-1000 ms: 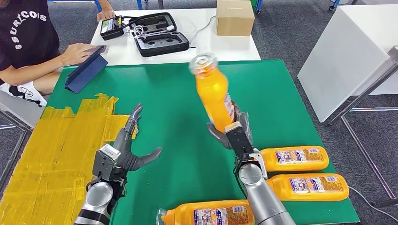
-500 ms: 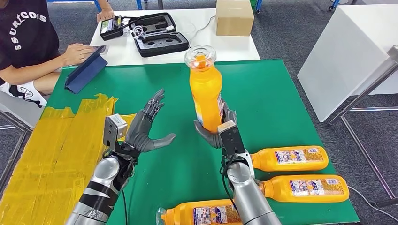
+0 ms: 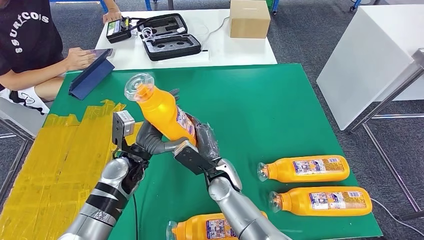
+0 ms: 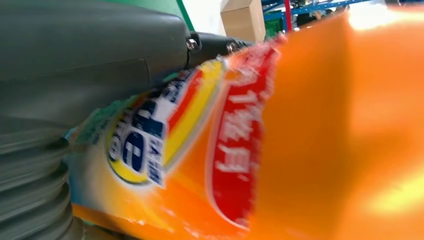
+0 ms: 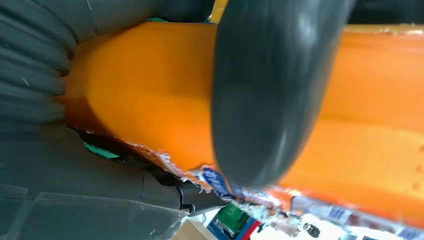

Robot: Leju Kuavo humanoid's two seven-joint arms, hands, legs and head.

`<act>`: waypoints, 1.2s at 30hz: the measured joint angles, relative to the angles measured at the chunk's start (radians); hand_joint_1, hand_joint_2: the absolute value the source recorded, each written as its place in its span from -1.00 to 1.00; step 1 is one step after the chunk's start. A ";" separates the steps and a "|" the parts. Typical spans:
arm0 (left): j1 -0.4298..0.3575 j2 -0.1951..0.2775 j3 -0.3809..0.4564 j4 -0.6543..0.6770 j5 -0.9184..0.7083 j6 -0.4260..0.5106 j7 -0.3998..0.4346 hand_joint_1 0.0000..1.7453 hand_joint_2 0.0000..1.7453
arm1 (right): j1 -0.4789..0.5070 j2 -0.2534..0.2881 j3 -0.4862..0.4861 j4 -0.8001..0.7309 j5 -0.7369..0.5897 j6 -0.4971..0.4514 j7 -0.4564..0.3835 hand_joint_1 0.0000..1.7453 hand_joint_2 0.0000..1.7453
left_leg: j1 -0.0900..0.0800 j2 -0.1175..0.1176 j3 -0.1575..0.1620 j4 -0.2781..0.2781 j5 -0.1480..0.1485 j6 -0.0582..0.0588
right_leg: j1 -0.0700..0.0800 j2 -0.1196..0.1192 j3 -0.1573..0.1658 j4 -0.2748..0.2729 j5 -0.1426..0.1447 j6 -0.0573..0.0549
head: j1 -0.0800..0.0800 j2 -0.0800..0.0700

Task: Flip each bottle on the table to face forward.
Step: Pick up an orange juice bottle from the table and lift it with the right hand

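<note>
Head view: gripping one orange juice bottle in both hands above the green table mat, bottle tilting with its clear cap toward the far left. Right hand wrapping around the bottle's lower end, fingers closed against the label. Left hand closing on the bottle from the other side, thumb lying across under the base, just beside the right hand.

Lying flat on the mat near the right edge: two more juice bottles, side by side, labels up, caps pointing left. Lying at the near edge, partly behind the right forearm: a fourth juice bottle, cap pointing left.

Covering the mat's left side: strips of yellow tape. Sitting at the far left: a person with a hand on a blue-cased tablet. Resting on the white table beyond the mat: an open black foam-lined case and a cardboard box.

Left wrist view: pressing close against the bottle's printed label, grey thumb lying along it, picture blurred.

Right wrist view: clamping a dark finger across the orange body, ribbed cover beside it.
</note>
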 joint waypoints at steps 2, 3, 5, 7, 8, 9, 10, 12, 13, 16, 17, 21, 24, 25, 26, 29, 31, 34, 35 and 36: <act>0.000 0.003 0.000 0.005 0.002 0.001 0.000 -1.00 1.00 | -0.013 0.003 0.015 0.025 0.016 -0.010 0.007 1.00 1.00 | 0.000 0.000 0.000 0.000 0.000 0.000 | 0.000 0.000 0.000 0.000 0.000 0.000 | 0.000 0.000; 0.000 0.005 0.000 0.006 0.002 0.001 0.000 -1.00 1.00 | -0.018 0.004 0.020 0.036 0.021 -0.014 0.009 1.00 1.00 | 0.000 0.000 0.000 0.000 0.000 0.000 | 0.000 0.000 0.000 0.000 0.000 0.000 | 0.000 0.000; 0.002 0.008 0.000 0.007 0.006 0.002 0.000 -1.00 1.00 | -0.027 0.007 0.029 0.058 0.033 -0.020 0.014 1.00 1.00 | 0.000 0.000 0.000 0.000 0.000 0.000 | 0.000 0.000 0.000 0.000 0.000 0.000 | 0.000 0.000; 0.005 0.011 0.001 0.008 0.010 0.003 -0.001 -1.00 1.00 | -0.037 0.011 0.039 0.081 0.045 -0.027 0.019 1.00 1.00 | 0.000 0.000 0.000 0.000 0.000 0.000 | 0.000 0.000 0.000 0.000 0.000 0.000 | 0.000 0.000; 0.007 0.012 0.002 0.008 0.012 0.004 -0.001 -1.00 1.00 | -0.042 0.012 0.044 0.092 0.049 -0.030 0.021 1.00 1.00 | 0.000 0.000 0.000 0.000 0.000 0.000 | 0.000 0.000 0.000 0.000 0.000 0.000 | 0.000 0.000; 0.010 0.014 0.004 0.008 0.013 0.004 -0.002 -1.00 1.00 | -0.045 0.012 0.049 0.101 0.051 -0.033 0.021 1.00 1.00 | 0.000 0.000 0.000 0.000 0.000 0.000 | 0.000 0.000 -0.001 0.000 0.000 0.000 | 0.000 0.000; 0.012 0.015 0.005 0.008 0.013 0.004 -0.002 -1.00 1.00 | -0.047 0.013 0.052 0.108 0.052 -0.035 0.022 1.00 1.00 | 0.000 0.000 0.000 0.000 0.000 0.000 | 0.000 0.000 -0.001 0.000 0.000 0.000 | 0.000 0.000; 0.017 0.016 0.007 0.008 0.014 0.004 -0.002 -1.00 1.00 | -0.051 0.014 0.057 0.120 0.053 -0.037 0.022 1.00 1.00 | 0.000 0.000 0.000 0.000 0.000 0.000 | 0.000 0.000 -0.001 0.000 0.000 0.000 | 0.000 0.000; 0.018 0.016 0.008 0.008 0.014 0.004 -0.002 -1.00 1.00 | -0.052 0.014 0.059 0.124 0.053 -0.038 0.022 1.00 1.00 | 0.000 0.000 0.000 0.000 0.000 0.000 | 0.000 0.000 -0.001 0.000 0.000 0.000 | 0.000 0.000; 0.022 0.017 0.012 0.008 0.015 0.004 -0.002 -1.00 1.00 | -0.057 0.014 0.065 0.134 0.053 -0.039 0.022 1.00 1.00 | 0.000 0.000 0.000 0.000 0.000 0.000 | 0.000 0.000 -0.001 0.000 0.000 0.000 | 0.000 0.000; 0.023 0.017 0.013 0.008 0.015 0.004 -0.002 -1.00 1.00 | -0.058 0.014 0.066 0.136 0.053 -0.039 0.022 1.00 1.00 | 0.000 0.000 0.000 0.000 0.000 0.000 | 0.000 0.000 -0.001 0.000 0.000 0.000 | 0.000 0.000; 0.027 0.017 0.014 0.008 0.016 0.004 -0.002 -0.93 1.00 | -0.059 0.014 0.070 0.142 0.053 -0.039 0.022 1.00 1.00 | 0.000 0.000 0.000 0.000 0.000 0.000 | 0.000 0.000 -0.001 0.000 0.000 0.000 | 0.000 0.000; 0.028 0.017 0.014 0.008 0.017 0.005 -0.002 0.57 1.00 | -0.060 0.014 0.070 0.145 0.053 -0.039 0.022 1.00 1.00 | 0.000 0.000 0.000 0.000 0.000 0.000 | 0.000 0.000 -0.001 0.000 0.000 0.000 | 0.000 0.000; 0.028 0.017 0.014 0.008 0.017 0.007 -0.003 1.00 1.00 | -0.061 0.014 0.070 0.145 0.053 -0.039 0.022 1.00 1.00 | 0.000 0.000 0.000 0.000 0.000 0.000 | 0.000 0.000 -0.001 0.000 0.000 0.000 | 0.000 0.000; 0.029 0.017 0.014 0.008 0.017 0.011 -0.004 1.00 1.00 | -0.061 0.014 0.071 0.147 0.053 -0.039 0.022 1.00 1.00 | 0.000 0.000 0.000 0.000 0.000 0.000 | 0.000 0.000 -0.001 0.000 0.000 0.000 | 0.000 0.000; 0.034 0.017 0.014 0.006 0.017 0.027 -0.008 1.00 1.00 | -0.061 0.014 0.072 0.151 0.050 -0.041 0.020 1.00 1.00 | 0.000 0.000 0.000 0.000 0.000 0.000 | 0.000 0.000 -0.001 0.000 0.000 0.000 | 0.000 0.000; 0.038 0.017 0.015 0.002 0.016 0.037 -0.008 1.00 1.00 | -0.061 0.014 0.073 0.153 0.047 -0.042 0.018 1.00 1.00 | 0.000 0.000 0.000 0.000 0.000 0.000 | 0.000 0.000 -0.001 0.000 0.000 0.000 | 0.000 0.000; 0.045 0.017 0.017 -0.007 0.018 0.047 -0.010 1.00 1.00 | -0.059 0.014 0.074 0.153 0.042 -0.042 0.015 1.00 1.00 | 0.000 0.000 0.000 0.000 0.000 0.000 | 0.000 0.000 -0.001 0.000 0.000 0.000 | 0.000 0.000; 0.047 0.017 0.018 -0.010 0.021 0.050 -0.011 1.00 1.00 | -0.058 0.014 0.074 0.153 0.041 -0.042 0.015 1.00 1.00 | 0.000 0.000 0.000 0.000 0.000 0.000 | 0.000 0.000 -0.001 0.000 0.000 0.000 | 0.000 0.000; 0.049 0.017 0.019 -0.014 0.024 0.053 -0.012 1.00 1.00 | -0.057 0.014 0.075 0.153 0.039 -0.043 0.014 1.00 1.00 | 0.000 0.000 0.000 0.000 0.000 0.000 | 0.000 0.000 -0.001 0.000 0.000 0.000 | 0.000 0.000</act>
